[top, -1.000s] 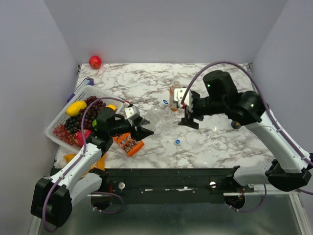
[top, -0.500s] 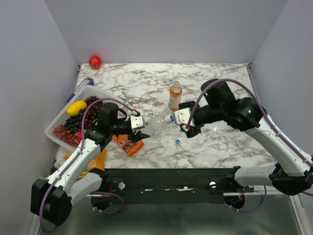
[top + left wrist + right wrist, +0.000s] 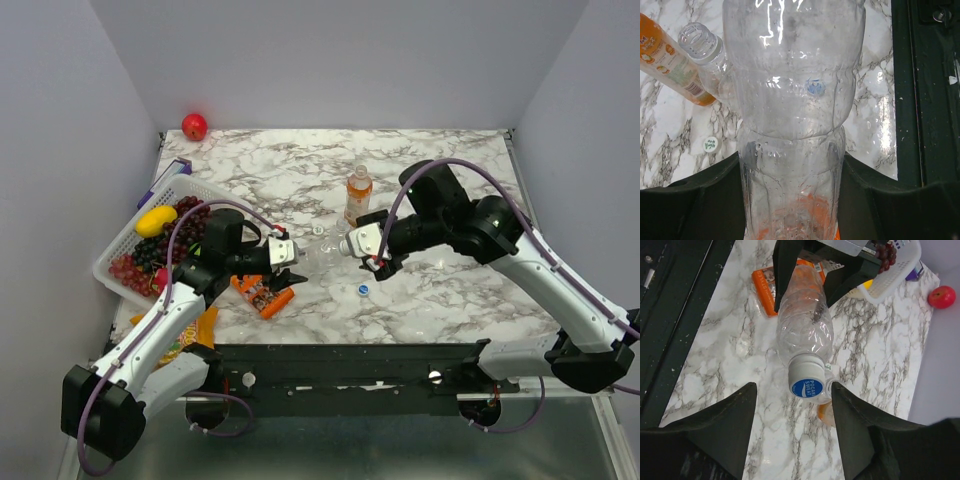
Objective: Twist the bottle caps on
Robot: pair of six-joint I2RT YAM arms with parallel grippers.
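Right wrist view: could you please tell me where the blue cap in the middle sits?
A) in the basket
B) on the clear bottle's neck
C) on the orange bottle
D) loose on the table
B: the blue cap sits on the neck of the clear bottle, which the left tool grips by its body.

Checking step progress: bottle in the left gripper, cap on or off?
On: blue cap covers the mouth of the clear bottle, right wrist view. Tightness: cannot tell.
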